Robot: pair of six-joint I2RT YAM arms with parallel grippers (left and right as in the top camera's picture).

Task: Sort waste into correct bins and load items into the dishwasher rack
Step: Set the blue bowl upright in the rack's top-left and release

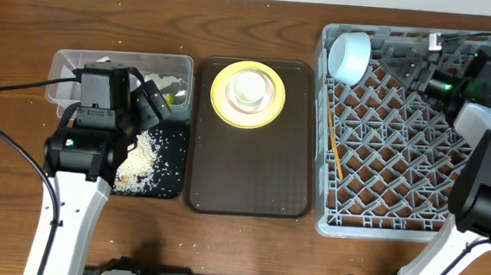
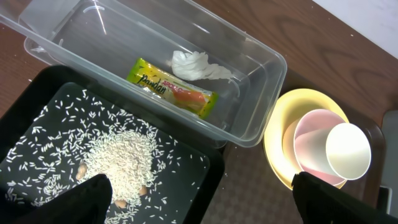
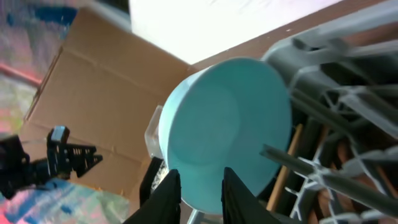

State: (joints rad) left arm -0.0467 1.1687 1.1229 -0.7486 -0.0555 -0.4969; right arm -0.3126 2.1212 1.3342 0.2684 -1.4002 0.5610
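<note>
- Currently, waste looks sorted: the tissue (image 2: 198, 66) and wrapper (image 2: 173, 88) lie in the clear tub (image 2: 261, 81), and the rice (image 2: 118, 158) is spread in the black tray (image 2: 25, 124).
- Next to load, by my judgement, is the stack on the brown tray (image 1: 251, 177) on the desk (image 1: 8, 182): the cup (image 2: 347, 151) sits in the pink bowl (image 2: 308, 134), which sits on the yellow plate (image 2: 280, 130).
- The cup is probably light, stiff and smooth. Pinching its rim wall, one finger inside and one outside, seems the surest hold.
- The plate is flat and likely slippery, so its raised edge is the only purchase.
- The left gripper (image 2: 202, 183) hovers over the black tray's edge, spread wide and holding nothing.
- The blue bowl (image 3: 227, 130) rests tipped on its side in the far left corner of the rack (image 1: 395, 226), with a chopstick (image 1: 333, 144) lying along the rack's left side.
- The right gripper (image 3: 200, 180) is parted only narrowly. From overhead it sits apart from the bowl and grips nothing.
</note>
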